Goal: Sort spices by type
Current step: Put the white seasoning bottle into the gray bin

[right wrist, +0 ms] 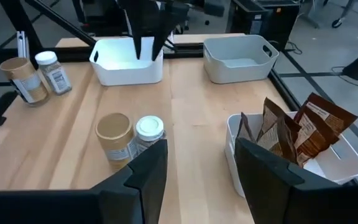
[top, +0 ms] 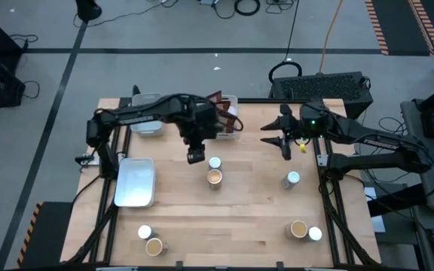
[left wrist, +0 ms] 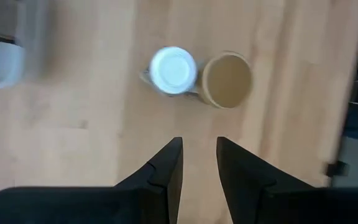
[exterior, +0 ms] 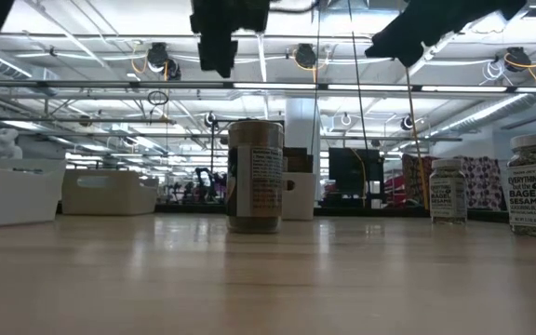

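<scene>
Sorting partly done, judging by layout. The dark brown rectangular packets (top: 228, 117) already stand together inside a pale rectangular plastic tray (top: 234, 98) at the table's 12 o'clock edge; the right wrist view shows them upright in that bin. The jars remain scattered in mixed pairs on the light wooden table (top: 247, 226): a round white-topped jar (top: 215, 162) touching or just beside a round tan-topped jar (top: 214, 178) near centre; another white/tan pair at 7 o'clock; a third pair at 5 o'clock; a lone white-topped jar at 3 o'clock. Two more pale trays, one at 11 o'clock and one at 9 o'clock, look empty, so both jar kinds are yet to be grouped. Left gripper (top: 195, 156) hangs above the table at 10 o'clock of the centre pair, fingers slightly parted, holding nothing; its wrist view frames that pair directly ahead, likely the next pick. Right gripper (top: 285, 141) waits raised at 2 o'clock, fingers apart, empty.
</scene>
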You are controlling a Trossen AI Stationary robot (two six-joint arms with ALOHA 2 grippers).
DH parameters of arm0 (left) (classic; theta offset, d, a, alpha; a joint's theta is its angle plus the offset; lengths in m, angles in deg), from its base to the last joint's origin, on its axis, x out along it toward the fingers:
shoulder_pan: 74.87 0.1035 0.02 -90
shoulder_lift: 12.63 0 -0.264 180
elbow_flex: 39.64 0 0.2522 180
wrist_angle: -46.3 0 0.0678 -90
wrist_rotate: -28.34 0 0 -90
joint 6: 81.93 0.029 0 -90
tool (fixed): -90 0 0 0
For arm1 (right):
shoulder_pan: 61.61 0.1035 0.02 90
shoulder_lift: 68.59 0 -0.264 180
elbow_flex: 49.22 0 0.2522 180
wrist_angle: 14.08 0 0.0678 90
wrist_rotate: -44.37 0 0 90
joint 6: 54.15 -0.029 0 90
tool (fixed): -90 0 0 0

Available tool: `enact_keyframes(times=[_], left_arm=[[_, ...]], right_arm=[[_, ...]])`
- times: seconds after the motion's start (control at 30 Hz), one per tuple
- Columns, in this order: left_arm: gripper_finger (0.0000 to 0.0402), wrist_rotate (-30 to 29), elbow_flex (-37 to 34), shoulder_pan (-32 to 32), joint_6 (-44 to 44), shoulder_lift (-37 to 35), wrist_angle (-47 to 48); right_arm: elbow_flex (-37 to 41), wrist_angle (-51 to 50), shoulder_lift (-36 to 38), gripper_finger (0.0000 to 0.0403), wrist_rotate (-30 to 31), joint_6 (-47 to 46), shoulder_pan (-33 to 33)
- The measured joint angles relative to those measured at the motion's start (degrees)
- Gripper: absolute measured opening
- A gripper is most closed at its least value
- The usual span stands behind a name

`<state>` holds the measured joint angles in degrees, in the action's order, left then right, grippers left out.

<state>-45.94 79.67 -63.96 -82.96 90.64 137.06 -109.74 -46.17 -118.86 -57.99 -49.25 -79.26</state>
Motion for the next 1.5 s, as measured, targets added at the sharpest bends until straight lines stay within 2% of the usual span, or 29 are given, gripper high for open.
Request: enact_keyframes(times=[0.13,0.23,0.53,0.67,0.83,1.03,1.17,1.37,1.5], left_arm=[[0.0103,-5.4,-1.3,-0.9,0.3,-2.2,-1.3],[0.0103,-5.8,-3.8,-0.5,0.4,-5.5,-1.8],[0.0102,-7.7,-23.5,0.7,-3.0,-21.4,-15.4],[0.0102,-6.2,-31.0,0.7,-3.2,-24.8,-18.1],[0.0102,-5.2,-37.0,0.7,-0.9,-26.5,-18.7],[0.0102,-5.2,-38.8,0.7,1.2,-25.7,-30.8],[0.0102,-4.4,-38.8,0.7,-4.4,-25.6,-41.2],[0.0106,-1.1,-38.8,-0.3,-8.9,-24.8,-50.6],[0.0138,-2.3,-38.3,-2.1,-6.2,-21.9,-53.0]], right_arm=[[0.0,0.3,1.1,0.0171,0.1,-1.4,0.0],[0.0,0.9,1.5,0.0171,0.2,-4.0,0.0],[0.0,7.9,0.0,0.0171,0.4,-7.7,0.0],[0.0,11.8,-2.7,0.0171,0.5,-13.0,0.0],[0.0,13.9,-5.5,0.0171,0.5,-21.3,0.8],[-1.8,13.5,-8.6,0.0171,0.5,-29.8,2.9],[-2.5,13.4,-9.4,0.0171,0.5,-33.3,4.4],[-2.5,11.6,-9.4,0.0171,0.4,-31.9,5.5],[-2.5,8.0,-9.4,0.0171,0.4,-27.6,5.4]])
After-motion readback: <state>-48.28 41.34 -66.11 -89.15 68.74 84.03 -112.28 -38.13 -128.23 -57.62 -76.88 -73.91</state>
